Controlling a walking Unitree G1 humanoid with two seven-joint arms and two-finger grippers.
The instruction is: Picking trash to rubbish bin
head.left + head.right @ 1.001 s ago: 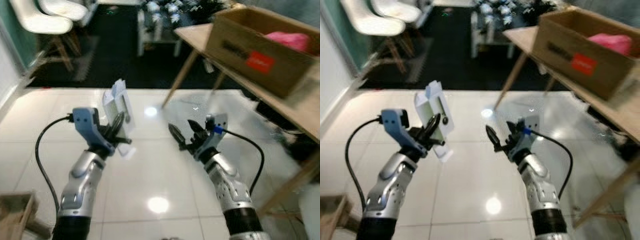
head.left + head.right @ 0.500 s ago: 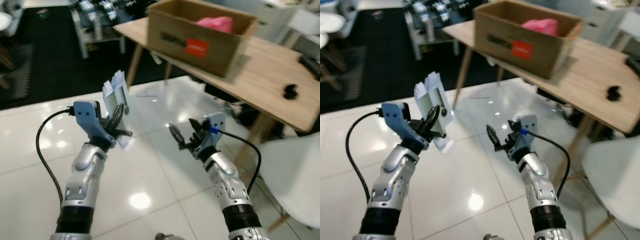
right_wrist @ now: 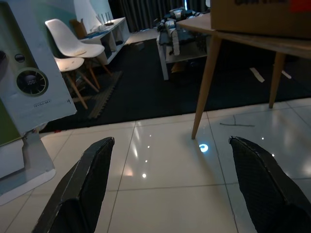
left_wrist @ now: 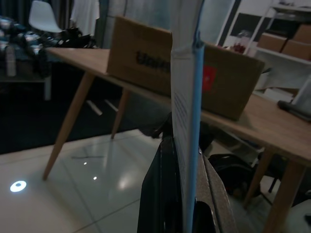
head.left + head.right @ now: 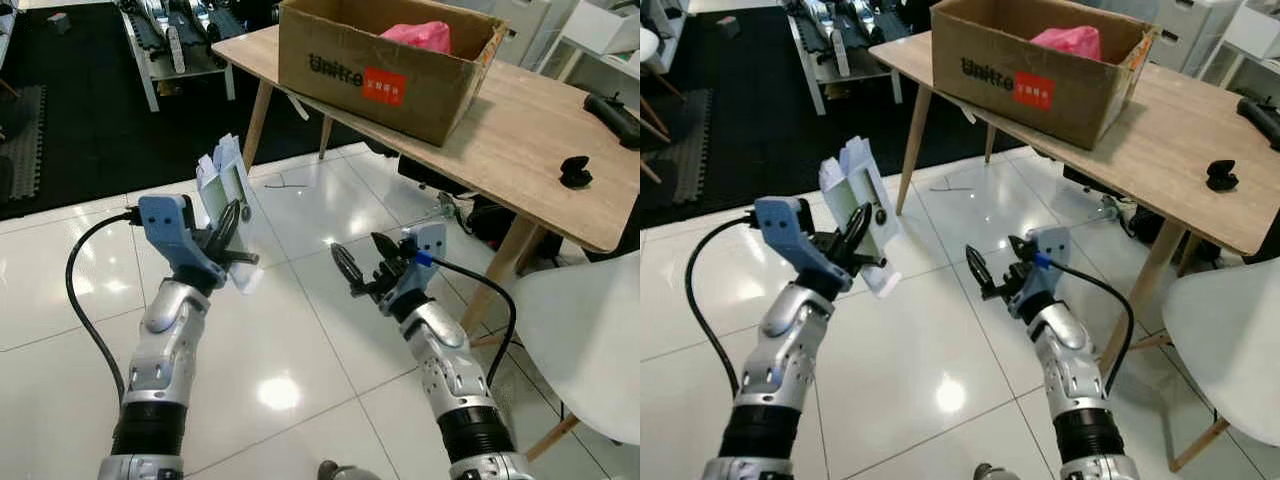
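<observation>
The left gripper, left of centre in the left eye view, is clamped on a flattened white carton, its two black fingers pinching the carton's lower half so the carton stands upright above the glossy white tiled floor. In the left wrist view the carton appears edge-on between the fingers. The right gripper, just right of centre, holds nothing, and its fingers are spread wide apart; the right wrist view shows both fingertips far apart over the tiles. In the upper right of the frame a wooden table carries a brown cardboard box with a red label, and a pink bag lies inside it. A white chair stands at the lower right.
</observation>
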